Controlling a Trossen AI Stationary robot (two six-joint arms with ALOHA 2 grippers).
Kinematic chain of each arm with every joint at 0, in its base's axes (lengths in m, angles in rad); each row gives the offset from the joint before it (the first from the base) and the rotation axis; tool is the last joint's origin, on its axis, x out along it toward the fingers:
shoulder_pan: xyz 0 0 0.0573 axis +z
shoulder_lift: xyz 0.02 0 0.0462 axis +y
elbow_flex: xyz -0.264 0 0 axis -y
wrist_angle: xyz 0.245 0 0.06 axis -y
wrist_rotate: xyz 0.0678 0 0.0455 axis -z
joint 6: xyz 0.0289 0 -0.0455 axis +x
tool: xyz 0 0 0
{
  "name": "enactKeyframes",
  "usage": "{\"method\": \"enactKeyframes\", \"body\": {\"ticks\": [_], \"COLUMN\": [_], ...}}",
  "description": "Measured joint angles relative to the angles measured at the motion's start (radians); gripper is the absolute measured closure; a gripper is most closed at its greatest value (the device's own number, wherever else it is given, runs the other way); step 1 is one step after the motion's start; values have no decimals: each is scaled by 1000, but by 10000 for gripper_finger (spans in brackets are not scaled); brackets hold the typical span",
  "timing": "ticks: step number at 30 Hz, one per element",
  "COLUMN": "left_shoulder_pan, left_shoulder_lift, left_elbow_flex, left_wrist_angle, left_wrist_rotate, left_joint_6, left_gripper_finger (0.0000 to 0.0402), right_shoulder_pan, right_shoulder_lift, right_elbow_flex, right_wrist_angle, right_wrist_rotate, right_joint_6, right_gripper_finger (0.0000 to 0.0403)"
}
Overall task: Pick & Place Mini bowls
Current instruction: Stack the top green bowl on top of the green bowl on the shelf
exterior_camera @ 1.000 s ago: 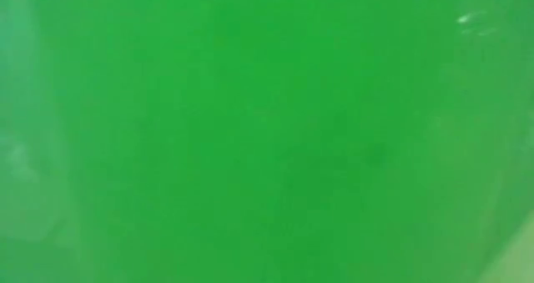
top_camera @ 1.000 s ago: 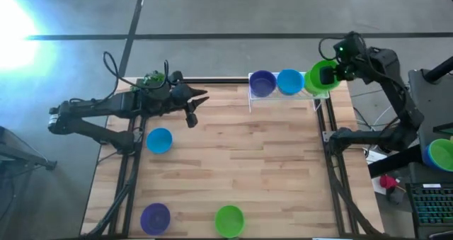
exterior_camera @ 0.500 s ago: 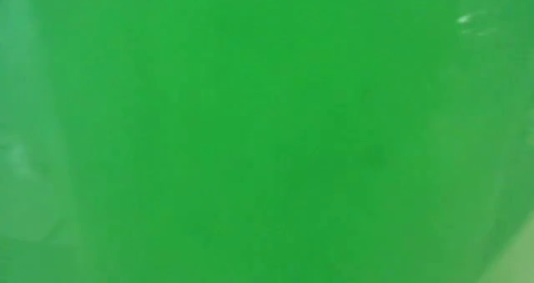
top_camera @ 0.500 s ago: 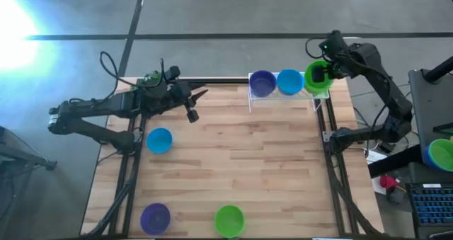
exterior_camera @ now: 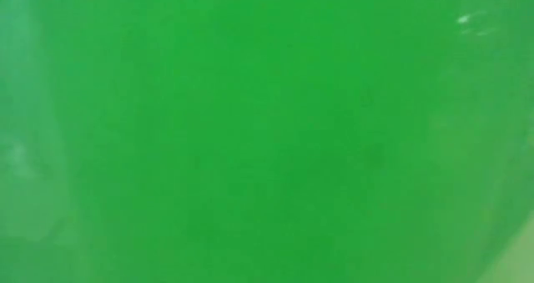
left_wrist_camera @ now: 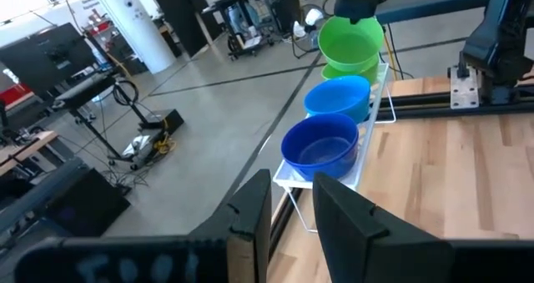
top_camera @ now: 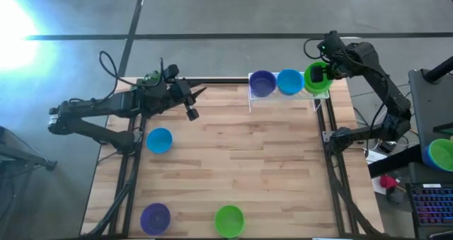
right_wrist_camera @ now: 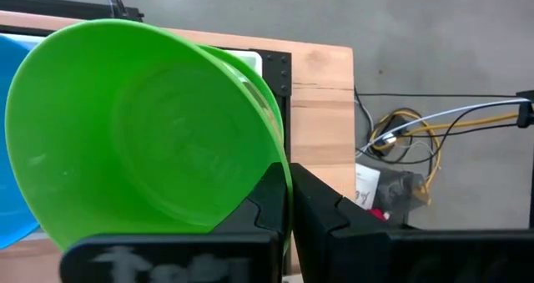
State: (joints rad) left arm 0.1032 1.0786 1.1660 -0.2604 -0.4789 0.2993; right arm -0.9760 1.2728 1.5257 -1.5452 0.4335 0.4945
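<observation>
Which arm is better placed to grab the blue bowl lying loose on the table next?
The left one. The left gripper hangs open and empty near the table's far left edge, close to the loose blue bowl. The right gripper is shut on the green bowl at the white rack.

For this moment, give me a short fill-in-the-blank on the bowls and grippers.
1. The right gripper is shut on the rim of a ____ bowl.
2. In the rack, the bowl next to the purple bowl is ____.
3. Loose on the table lie ____ bowls.
4. The left gripper holds ____.

Missing words: green; blue; three; nothing
</observation>
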Motion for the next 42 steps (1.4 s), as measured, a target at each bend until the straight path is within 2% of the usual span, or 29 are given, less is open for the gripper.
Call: {"method": "enactKeyframes", "body": {"ticks": [16,24,36,42], "left_shoulder_pan": [0,0,0,0], "left_shoulder_lift": [-2,-2,-2,-2], "left_elbow_flex": [0,0,0,0], "left_wrist_angle": [-1,-1,-1,-2], "left_wrist_rotate": [1,2,3,3], "left_joint_6": [1,21,21,21], "left_gripper_finger": [315,315,315,315], "right_shoulder_pan": [0,0,3,3], "right_shoulder_lift": [2,-2,-2,-6], "right_elbow_flex": [-86,-86,-84,-75], "right_wrist_angle": [43,58,60,61], "right_wrist_rotate": [41,37,36,18], "right_joint_6": [50,63,67,63], "right_gripper_finger": [394,392,312,304]}}
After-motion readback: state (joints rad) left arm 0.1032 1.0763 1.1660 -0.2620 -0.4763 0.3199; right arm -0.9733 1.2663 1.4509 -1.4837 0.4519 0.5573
